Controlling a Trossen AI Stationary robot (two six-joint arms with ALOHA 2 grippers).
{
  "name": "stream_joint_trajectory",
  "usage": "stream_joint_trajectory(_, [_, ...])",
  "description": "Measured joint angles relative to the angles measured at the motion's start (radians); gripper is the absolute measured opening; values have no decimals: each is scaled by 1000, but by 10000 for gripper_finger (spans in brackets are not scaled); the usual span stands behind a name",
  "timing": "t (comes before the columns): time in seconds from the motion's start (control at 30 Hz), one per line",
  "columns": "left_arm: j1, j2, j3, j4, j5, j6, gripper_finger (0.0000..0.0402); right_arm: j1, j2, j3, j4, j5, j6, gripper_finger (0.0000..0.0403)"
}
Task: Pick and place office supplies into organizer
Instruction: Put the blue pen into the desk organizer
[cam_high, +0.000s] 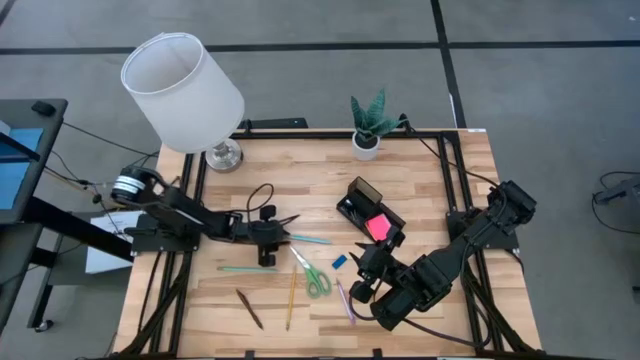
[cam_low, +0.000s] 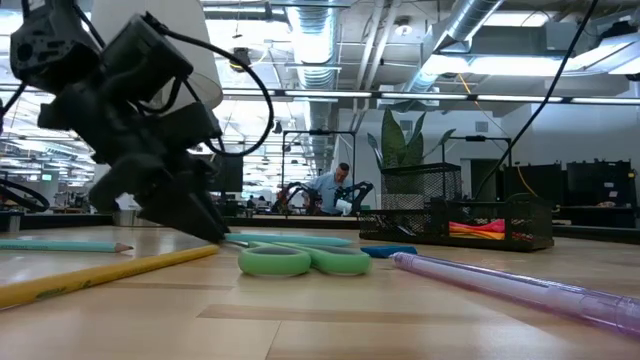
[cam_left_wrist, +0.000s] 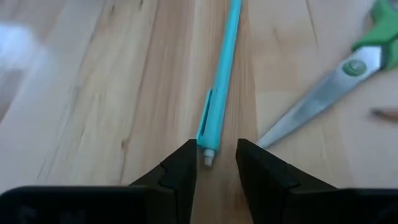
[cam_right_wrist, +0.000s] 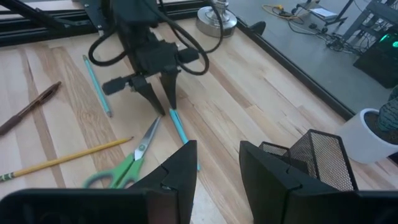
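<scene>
The left gripper (cam_left_wrist: 214, 168) stands open astride the button end of the slim teal plastic pen (cam_left_wrist: 222, 74), not gripping it. The pen lies flat mid-table on the light wooden table (cam_high: 300, 190), its long axis pointing toward the right edge, beside the green-handled steel scissors (cam_high: 313, 273)

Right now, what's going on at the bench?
The left gripper is down on the table, fingers open around the end of the teal pen, not yet closed on it. The scissors lie just beside. The right gripper waits open near the organizer, which already holds the pink pad. Other pens and pencils are loose on the table.
</scene>
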Motion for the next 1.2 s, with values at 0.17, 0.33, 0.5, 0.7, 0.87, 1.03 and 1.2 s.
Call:
stream_joint_trajectory(0.17, [-1,56,3,20,-28,-3,108,1,0,0,0,0,0,114])
stream_joint_trajectory(0.33, [-1,54,3,10,-20,-4,96,1,0,0,-1,0,0,114])
stream_joint_trajectory(0.5, [0,54,3,2,-12,5,79,1,0,0,-2,0,0,114])
stream_joint_trajectory(0.7, [0,54,2,-1,0,8,62,1,0,0,-3,0,0,114])
stream_joint_trajectory(0.87, [-1,55,1,1,3,7,48,1,0,0,-3,0,1,114])
stream_joint_trajectory(1.03, [-1,57,1,11,10,3,19,1,0,0,-2,0,2,114])
stream_joint_trajectory(1.2, [0,58,19,-1,12,8,6,1,0,0,-2,0,2,114])
